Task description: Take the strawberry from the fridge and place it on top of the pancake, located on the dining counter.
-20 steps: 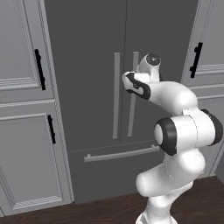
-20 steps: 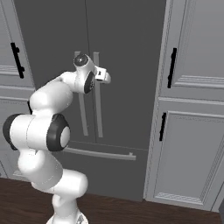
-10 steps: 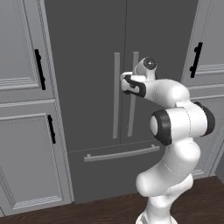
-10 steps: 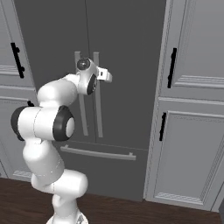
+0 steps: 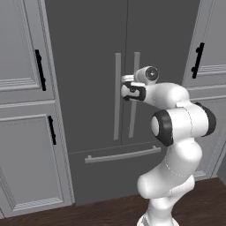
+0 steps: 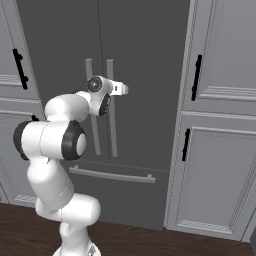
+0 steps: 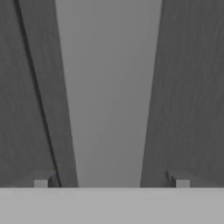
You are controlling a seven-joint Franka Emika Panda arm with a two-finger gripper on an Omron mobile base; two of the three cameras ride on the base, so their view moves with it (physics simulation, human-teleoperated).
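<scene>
Two fingertips of the tool (image 7: 111, 181) are standing wide apart, straddling the right-hand door handle (image 7: 109, 96) of the fridge (image 5: 88, 66).
The handle is running straight ahead between the tips, not clamped; whether they are touching it I cannot tell. The fridge's doors are standing shut directly in front of the tool, its left-hand handle (image 5: 117, 101) just beside, its drawer bar (image 5: 122, 155) below, and panelled cabinets (image 6: 220, 125) flanking it.

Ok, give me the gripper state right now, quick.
Gripper: open, holding nothing; its two fingertips stand either side of the right fridge door handle, not yet closed on it.
</scene>
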